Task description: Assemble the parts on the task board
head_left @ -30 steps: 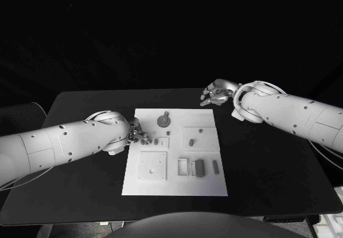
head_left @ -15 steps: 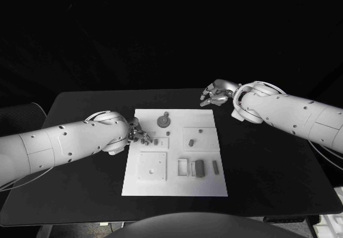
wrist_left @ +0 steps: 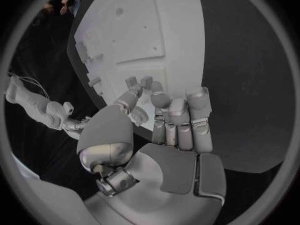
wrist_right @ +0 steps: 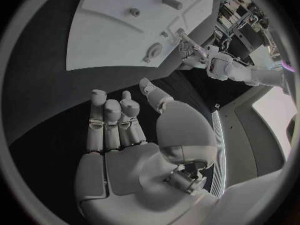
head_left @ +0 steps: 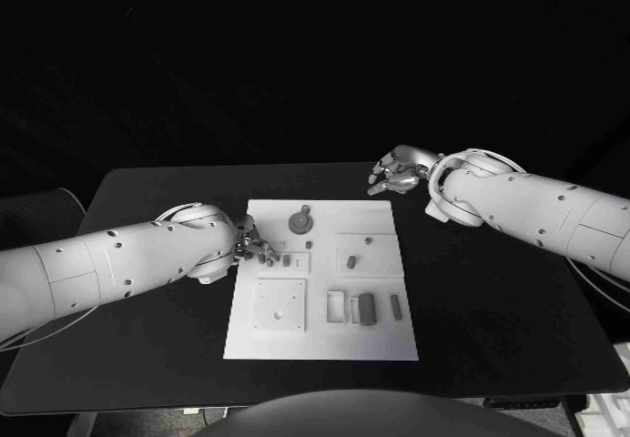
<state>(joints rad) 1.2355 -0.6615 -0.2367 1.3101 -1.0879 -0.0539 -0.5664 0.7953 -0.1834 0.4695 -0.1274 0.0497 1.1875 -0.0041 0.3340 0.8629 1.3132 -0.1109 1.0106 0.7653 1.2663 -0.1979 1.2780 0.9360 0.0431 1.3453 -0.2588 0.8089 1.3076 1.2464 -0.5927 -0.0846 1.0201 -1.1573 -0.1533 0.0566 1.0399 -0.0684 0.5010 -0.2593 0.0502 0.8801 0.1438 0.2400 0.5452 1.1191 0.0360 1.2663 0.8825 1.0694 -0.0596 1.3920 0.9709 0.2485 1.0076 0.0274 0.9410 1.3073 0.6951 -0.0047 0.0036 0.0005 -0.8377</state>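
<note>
The white task board (head_left: 321, 339) lies in the middle of the black table. My left hand (head_left: 253, 248) hovers at the board's left edge, fingers half curled, thumb close to two small grey pegs (head_left: 276, 260) that stand in the board (wrist_left: 156, 25). In the left wrist view these pegs (wrist_left: 140, 81) sit just past the fingertips (wrist_left: 161, 100), with nothing between thumb and fingers. My right hand (head_left: 398, 173) is over bare table beyond the board's far right corner, loosely bent and holding nothing. A round grey part (head_left: 302, 220) lies near the board's far edge.
More grey parts rest on the board: a short piece (head_left: 350, 261), a small peg (head_left: 369, 241) and two long bars (head_left: 369, 307) beside a slotted frame (head_left: 336, 307). A square plate (head_left: 281, 303) sits at front left. Bare black table (head_left: 499, 300) surrounds the board.
</note>
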